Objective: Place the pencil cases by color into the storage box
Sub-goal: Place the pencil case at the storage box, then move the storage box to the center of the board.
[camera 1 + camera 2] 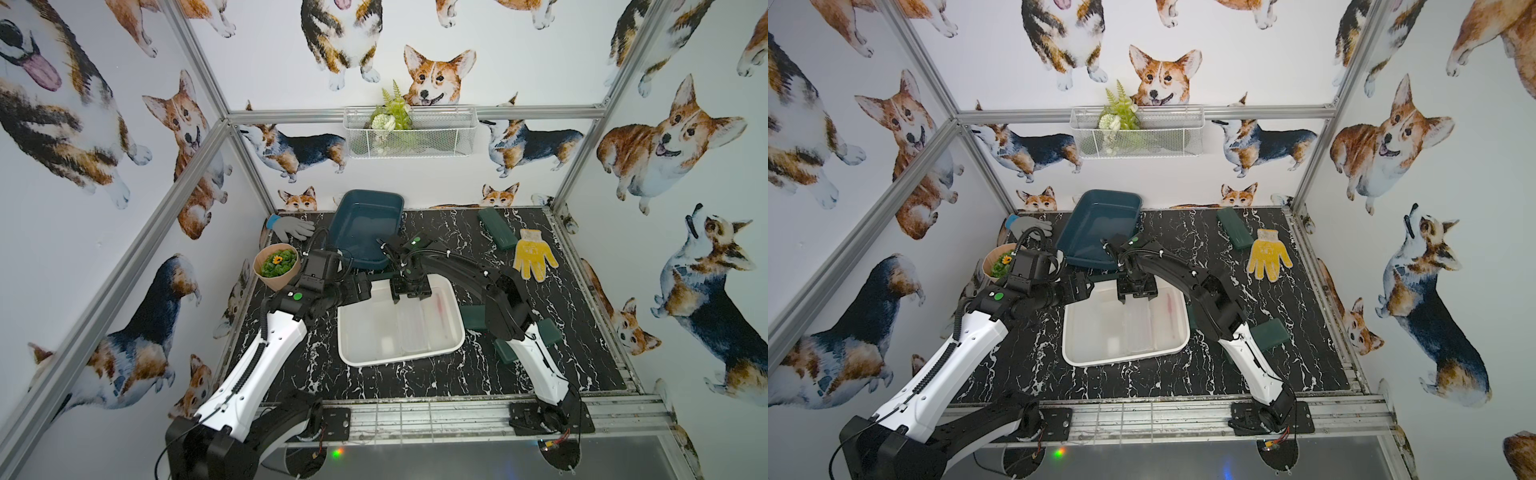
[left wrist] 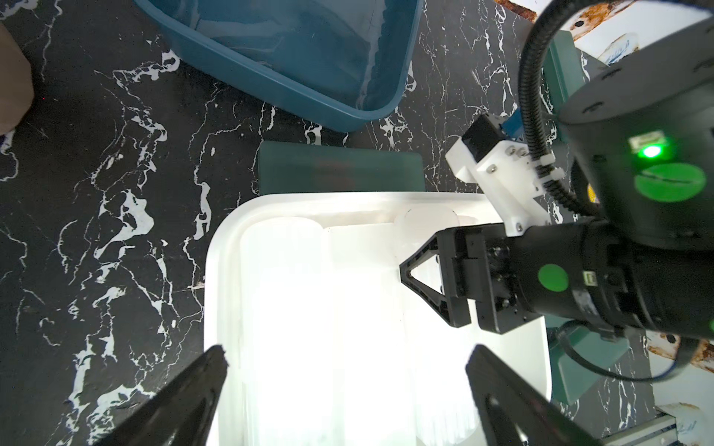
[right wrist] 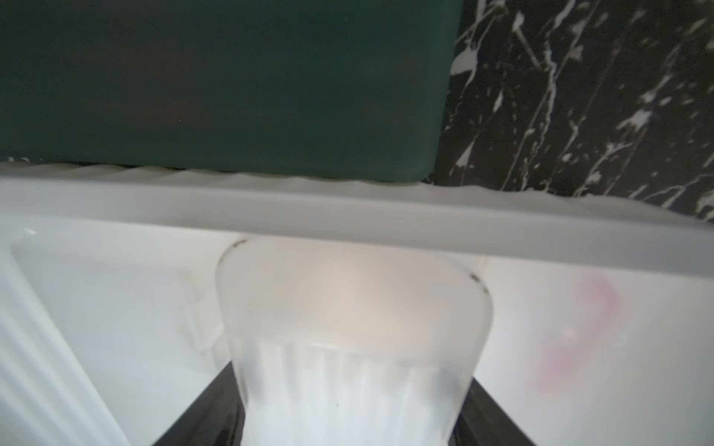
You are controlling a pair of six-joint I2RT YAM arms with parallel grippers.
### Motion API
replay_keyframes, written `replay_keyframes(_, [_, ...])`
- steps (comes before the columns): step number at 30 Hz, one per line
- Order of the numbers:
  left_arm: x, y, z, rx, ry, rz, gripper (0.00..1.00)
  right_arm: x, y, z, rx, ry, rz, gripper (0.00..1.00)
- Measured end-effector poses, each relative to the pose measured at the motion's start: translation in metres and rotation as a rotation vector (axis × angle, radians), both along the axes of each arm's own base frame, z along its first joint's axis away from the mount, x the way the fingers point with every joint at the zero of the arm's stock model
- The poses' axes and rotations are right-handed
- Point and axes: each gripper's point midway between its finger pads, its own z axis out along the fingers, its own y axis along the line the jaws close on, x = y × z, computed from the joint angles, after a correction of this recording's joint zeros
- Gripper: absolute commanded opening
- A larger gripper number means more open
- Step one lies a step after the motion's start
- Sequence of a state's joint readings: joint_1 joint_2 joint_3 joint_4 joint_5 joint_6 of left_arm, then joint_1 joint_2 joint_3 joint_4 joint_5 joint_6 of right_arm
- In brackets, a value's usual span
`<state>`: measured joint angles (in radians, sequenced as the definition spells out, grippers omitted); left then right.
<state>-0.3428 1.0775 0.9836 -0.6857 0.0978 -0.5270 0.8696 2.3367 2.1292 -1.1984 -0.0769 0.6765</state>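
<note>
Black marble tabletop (image 1: 291, 365): white storage box (image 1: 399, 357) at centre, blue box (image 1: 365, 224) at 12 o'clock. The right gripper (image 1: 409, 296) clasps 1 frosted pencil case (image 3: 355, 309) low by the white box's 12 o'clock rim — probably matching white to white. The left gripper (image 2: 347, 353) hangs wide, empty, at its 10 o'clock corner.

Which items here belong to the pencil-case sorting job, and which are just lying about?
Job: frosted pencil cases, dark green pencil cases, white storage box, blue storage box.
Lying about: yellow glove, grey glove, flower pot, wire basket.
</note>
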Motion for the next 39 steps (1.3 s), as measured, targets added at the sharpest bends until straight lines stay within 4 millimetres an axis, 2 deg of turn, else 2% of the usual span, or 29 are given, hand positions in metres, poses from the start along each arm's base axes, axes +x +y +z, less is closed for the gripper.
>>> replay_keyframes(4, [0.001, 0.000, 0.001, -0.001, -0.003, 0.000, 1.00, -0.001, -0.002, 0.002, 0.005, -0.009, 0.014, 0.83])
replay_keyframes(9, [0.001, 0.000, 0.002, 0.001, -0.005, 0.003, 1.00, 0.006, 0.000, 0.028, 0.048, -0.078, 0.028, 0.90])
replay_keyframes(18, [0.006, 0.002, 0.009, 0.006, -0.024, 0.015, 1.00, 0.013, -0.002, 0.060, 0.109, -0.139, 0.062, 0.91])
replay_keyframes(21, [0.009, 0.003, 0.013, 0.008, -0.028, 0.020, 1.00, 0.024, -0.022, 0.087, 0.153, -0.183, 0.029, 0.89])
replay_keyframes(23, [0.010, 0.003, 0.014, 0.013, -0.023, 0.023, 1.00, 0.034, -0.048, 0.105, 0.183, -0.205, -0.028, 0.88])
replay_keyframes(25, [0.011, 0.004, 0.014, 0.025, -0.018, 0.018, 1.00, 0.046, -0.072, 0.114, 0.198, -0.229, -0.083, 0.86])
replay_keyframes(28, [0.012, 0.004, 0.012, 0.042, -0.002, 0.012, 1.00, 0.054, -0.099, 0.112, 0.208, -0.217, -0.140, 0.83])
replay_keyframes(30, [0.015, 0.003, 0.010, 0.052, 0.007, 0.007, 1.00, 0.057, -0.120, 0.105, 0.196, -0.199, -0.171, 0.80])
replay_keyframes(32, [0.017, 0.003, 0.008, 0.061, 0.019, 0.001, 1.00, 0.058, -0.133, 0.096, 0.180, -0.184, -0.186, 0.78])
replay_keyframes(39, [0.022, 0.001, 0.003, 0.079, 0.047, -0.014, 1.00, 0.032, -0.149, 0.055, 0.149, -0.063, -0.171, 0.68])
